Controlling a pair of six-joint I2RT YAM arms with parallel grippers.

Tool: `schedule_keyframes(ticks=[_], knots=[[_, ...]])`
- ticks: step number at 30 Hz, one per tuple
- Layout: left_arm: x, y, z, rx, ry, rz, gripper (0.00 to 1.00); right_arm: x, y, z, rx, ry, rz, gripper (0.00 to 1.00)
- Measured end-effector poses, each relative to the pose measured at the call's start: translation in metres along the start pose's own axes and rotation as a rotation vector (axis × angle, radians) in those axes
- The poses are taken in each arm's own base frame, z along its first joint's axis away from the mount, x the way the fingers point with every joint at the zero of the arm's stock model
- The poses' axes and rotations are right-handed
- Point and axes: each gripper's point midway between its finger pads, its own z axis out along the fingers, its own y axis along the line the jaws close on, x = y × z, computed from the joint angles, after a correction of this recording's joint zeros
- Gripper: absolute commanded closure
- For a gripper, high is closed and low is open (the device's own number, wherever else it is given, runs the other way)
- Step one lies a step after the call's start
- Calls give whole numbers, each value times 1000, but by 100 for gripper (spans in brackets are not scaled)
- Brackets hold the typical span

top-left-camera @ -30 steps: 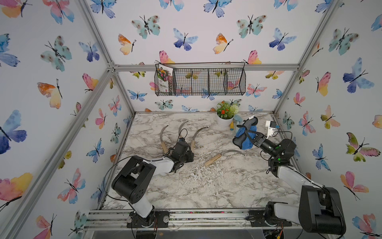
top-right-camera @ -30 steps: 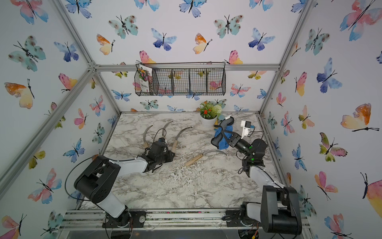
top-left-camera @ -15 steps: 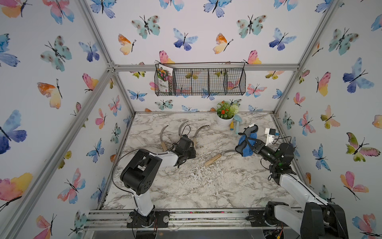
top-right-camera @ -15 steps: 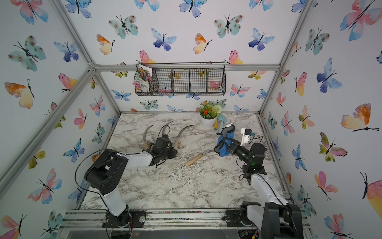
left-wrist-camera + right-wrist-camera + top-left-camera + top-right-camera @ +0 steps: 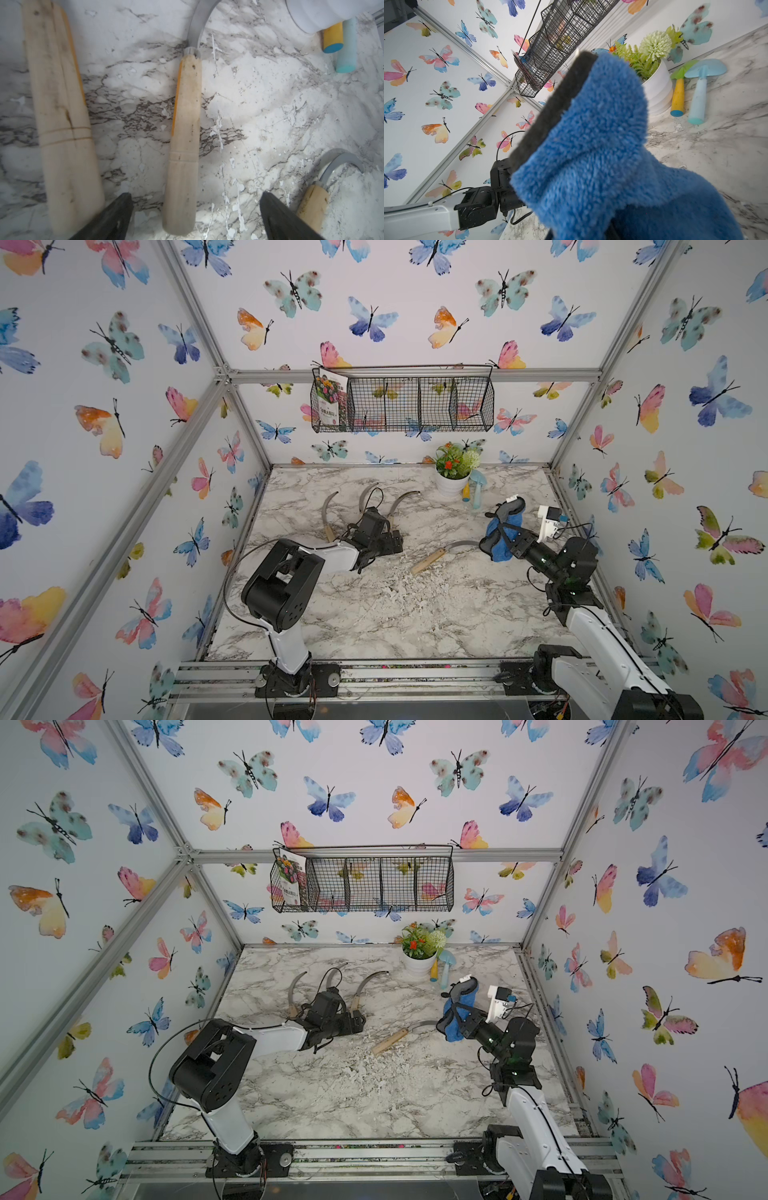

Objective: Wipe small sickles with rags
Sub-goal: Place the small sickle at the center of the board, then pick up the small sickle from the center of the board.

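Three small sickles lie side by side at the back left, their blades [image 5: 328, 506] [image 5: 368, 491] [image 5: 405, 497] pointing away. My left gripper [image 5: 390, 536] is low over their handles. In the left wrist view it stands open [image 5: 195, 195] around the end of one pale handle [image 5: 185, 135] without touching it, with a second handle [image 5: 62, 116] beside it. Another sickle [image 5: 430, 561] [image 5: 388, 1042] lies mid-table. My right gripper [image 5: 509, 541] is shut on the blue rag [image 5: 505, 526] [image 5: 591, 145], high above the table. The rag hides the right jaws.
A white pot with a plant [image 5: 451, 485] stands at the back, and a light-blue trowel [image 5: 478, 489] and a yellow-handled tool [image 5: 466, 491] lie beside it. A wire basket [image 5: 403, 404] hangs on the back wall. White crumbs [image 5: 399, 589] are scattered over the marble table [image 5: 374, 635].
My left gripper has opened over the sickle handles. The right arm has brought the rag down and nearer.
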Motion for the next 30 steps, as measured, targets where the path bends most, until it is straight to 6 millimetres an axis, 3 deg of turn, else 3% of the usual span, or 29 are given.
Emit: schedule_keyframes(ticks=[5, 9, 12, 17, 20, 24, 27, 30], knots=[[-18, -5, -30, -64, -50, -33, 1, 4, -2, -6, 23, -8, -12, 98], [-49, -30, -67, -38, -176, -2, 2, 5, -4, -11, 43, -27, -22, 98], [-50, -38, -95, 14, -273, 16, 0, 7, -12, -15, 79, -58, -22, 98], [-20, -39, -108, 125, -274, 70, 0, 20, -38, -19, 154, -85, 21, 98], [9, -38, -109, 193, -253, 124, 1, 17, -41, -19, 156, -115, 51, 98], [62, -77, -110, 266, -213, 323, 1, 15, -42, -23, 131, -200, 76, 98], [86, -106, -101, 295, -197, 451, 1, 32, -51, -20, 149, -187, 104, 98], [99, -110, -80, 260, -172, 515, 4, 43, -53, -8, 156, -138, 116, 98]])
